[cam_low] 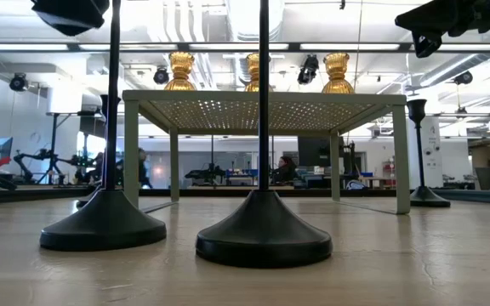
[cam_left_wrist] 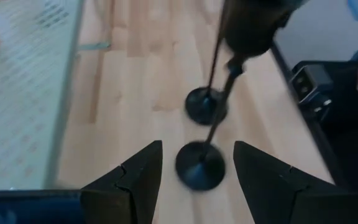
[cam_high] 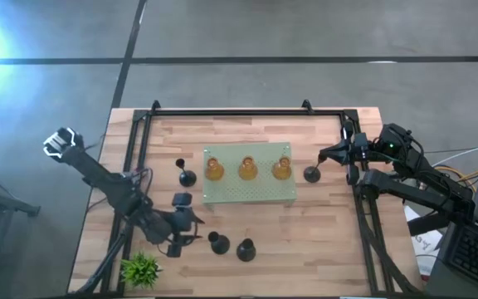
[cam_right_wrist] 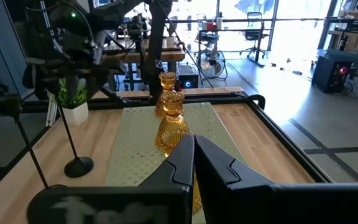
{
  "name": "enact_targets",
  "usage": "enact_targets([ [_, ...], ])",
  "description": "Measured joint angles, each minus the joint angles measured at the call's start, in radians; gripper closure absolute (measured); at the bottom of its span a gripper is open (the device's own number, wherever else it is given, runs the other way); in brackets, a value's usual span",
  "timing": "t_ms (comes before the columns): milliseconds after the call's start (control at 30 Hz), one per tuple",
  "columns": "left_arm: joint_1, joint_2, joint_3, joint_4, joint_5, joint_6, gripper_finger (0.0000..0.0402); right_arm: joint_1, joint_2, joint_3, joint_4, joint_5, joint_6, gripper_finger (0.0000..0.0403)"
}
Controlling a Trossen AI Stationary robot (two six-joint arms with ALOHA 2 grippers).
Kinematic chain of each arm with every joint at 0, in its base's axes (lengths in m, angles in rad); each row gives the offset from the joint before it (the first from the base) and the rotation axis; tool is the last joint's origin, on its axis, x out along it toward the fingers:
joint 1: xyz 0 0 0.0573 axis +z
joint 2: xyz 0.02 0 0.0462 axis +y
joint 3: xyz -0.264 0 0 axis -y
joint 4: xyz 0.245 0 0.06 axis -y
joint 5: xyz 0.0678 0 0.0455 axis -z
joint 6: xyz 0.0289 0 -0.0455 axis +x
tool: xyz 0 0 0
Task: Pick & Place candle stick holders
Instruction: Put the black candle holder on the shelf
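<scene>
Three amber holders (cam_high: 248, 169) stand in a row on the pale green perforated board (cam_high: 251, 193). Four black holders stand on their round bases on the table: one left of the board (cam_high: 187, 176), two near the front edge (cam_high: 218, 242) (cam_high: 246, 249), one right of the board (cam_high: 311, 174). My left gripper (cam_high: 196, 231) is open, just left of the two front holders; its wrist view shows their bases (cam_left_wrist: 201, 165) (cam_left_wrist: 205, 104) ahead of the fingers. My right gripper (cam_high: 324, 156) is shut and empty, above and beside the right black holder (cam_low: 418, 153).
A small green plant (cam_high: 142, 270) stands at the front left corner. The board stands on legs (cam_low: 131, 153), raised above the table. A black rail frame (cam_high: 247, 112) runs along the far edge and both sides. Bare wood lies at the front right.
</scene>
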Motion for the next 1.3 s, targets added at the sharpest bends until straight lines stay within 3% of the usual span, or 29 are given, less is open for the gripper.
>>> enact_targets([
  [567, 0.016, 0.087, 0.0, 0.257, 0.044, 0.199, 0.02, 0.0, 0.0, 0.0, 0.0, 0.0, 0.0, 0.0394],
  [1067, 0.074, 0.134, 0.0, 0.312, 0.139, 0.224, 0.02, 0.0, 0.0, 0.0, 0.0, 0.0, 0.0, 0.0394],
  [1300, 0.076, 0.134, 0.0, 0.311, 0.148, 0.24, 0.0253, 0.0, 0.0, 0.0, 0.0, 0.0, 0.0, 0.0394],
])
